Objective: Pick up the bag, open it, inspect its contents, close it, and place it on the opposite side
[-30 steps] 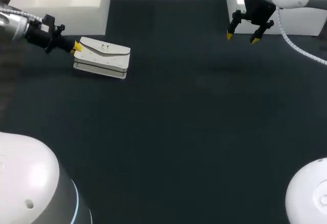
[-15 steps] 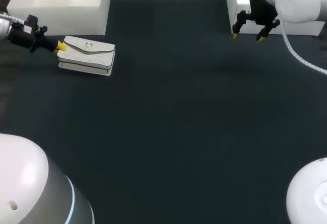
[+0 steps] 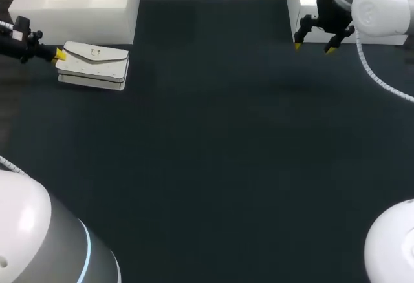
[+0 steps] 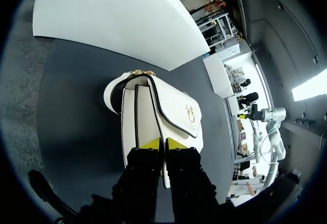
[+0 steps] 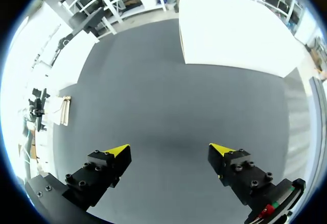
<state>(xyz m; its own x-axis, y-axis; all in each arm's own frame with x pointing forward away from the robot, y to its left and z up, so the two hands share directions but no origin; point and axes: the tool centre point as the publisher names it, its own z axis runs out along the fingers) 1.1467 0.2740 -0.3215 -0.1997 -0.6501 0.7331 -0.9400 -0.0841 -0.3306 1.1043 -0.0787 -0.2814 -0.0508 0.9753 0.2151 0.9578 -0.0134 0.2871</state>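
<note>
The bag (image 3: 94,65), white with dark edging and a small gold clasp on its flap, is seen lying flat on the dark table (image 3: 213,154) at the far left. It is just in front of a white box (image 3: 77,2), with a strip of table seen between them in the left wrist view. The left gripper (image 3: 59,55) is set at the bag's left end, its arm entering from the left edge. Its fingers (image 4: 148,143) are drawn nearly together, with only a thin slit left between the yellow tips, and the near edge of the bag is pinched between them from both sides. The flap side is turned up, and gold hardware is seen at the bag's far end. The right gripper (image 3: 314,46) is held above the table at the far right, just in front of a second white box (image 3: 310,5) and well apart from the bag. Its fingers (image 5: 118,151) are spread wide, and nothing is held between them; the dark table surface is seen beneath them.
</note>
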